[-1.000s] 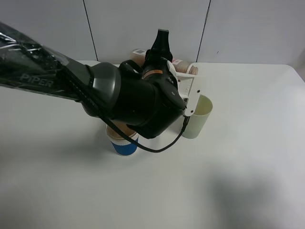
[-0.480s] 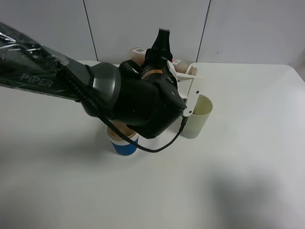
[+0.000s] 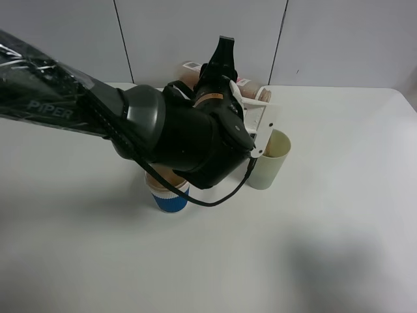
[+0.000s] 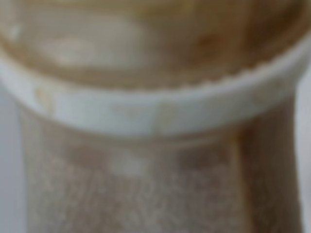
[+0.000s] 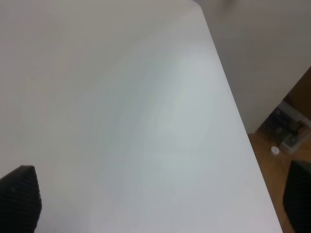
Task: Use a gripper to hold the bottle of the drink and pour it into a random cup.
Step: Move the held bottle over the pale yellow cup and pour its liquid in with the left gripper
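My left gripper (image 3: 223, 60), at the end of the black arm marked "PIPER", is shut on the bottle of the drink (image 3: 247, 87). It holds the bottle lying nearly level above the back of the table. The bottle's pink-red label and one beige end show to the right of the fingers, and the other beige end shows to their left. The pale yellow-green cup (image 3: 269, 160) stands upright just below and in front of the right end. The left wrist view is filled by a blurred close-up of the bottle (image 4: 155, 109). My right gripper (image 5: 158, 196) is open and empty over bare table.
A short blue-and-white ribbed cup (image 3: 171, 195) stands under the left arm's wrist, partly hidden. The white table (image 3: 339, 215) meets a wall at the back. In the right wrist view the table edge (image 5: 233, 104) drops off to the floor.
My left gripper and the bottle have hardly moved. The cups have not moved.
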Controlling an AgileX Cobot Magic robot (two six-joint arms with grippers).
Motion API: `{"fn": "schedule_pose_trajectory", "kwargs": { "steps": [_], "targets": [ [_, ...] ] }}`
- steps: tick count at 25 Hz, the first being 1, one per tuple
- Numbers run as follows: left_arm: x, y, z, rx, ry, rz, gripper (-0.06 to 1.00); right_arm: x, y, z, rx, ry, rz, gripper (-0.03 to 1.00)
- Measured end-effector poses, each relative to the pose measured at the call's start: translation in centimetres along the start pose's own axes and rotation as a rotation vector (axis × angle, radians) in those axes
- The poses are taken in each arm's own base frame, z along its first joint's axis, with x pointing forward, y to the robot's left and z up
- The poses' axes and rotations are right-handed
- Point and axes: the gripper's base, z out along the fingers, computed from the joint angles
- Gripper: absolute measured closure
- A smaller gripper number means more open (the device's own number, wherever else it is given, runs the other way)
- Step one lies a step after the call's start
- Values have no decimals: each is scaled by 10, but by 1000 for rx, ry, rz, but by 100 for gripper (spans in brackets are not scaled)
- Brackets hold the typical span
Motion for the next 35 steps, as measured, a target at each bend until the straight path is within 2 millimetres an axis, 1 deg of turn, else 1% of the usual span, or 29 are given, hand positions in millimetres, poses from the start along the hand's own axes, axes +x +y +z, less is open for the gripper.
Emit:
{"fn": "schedule_pose_trajectory", "kwargs": {
  "steps": [35],
  "targets": [
    [-2,8,0,-71,-11,33,62,0,0,0,0,0,0,-3]
  ]
}}
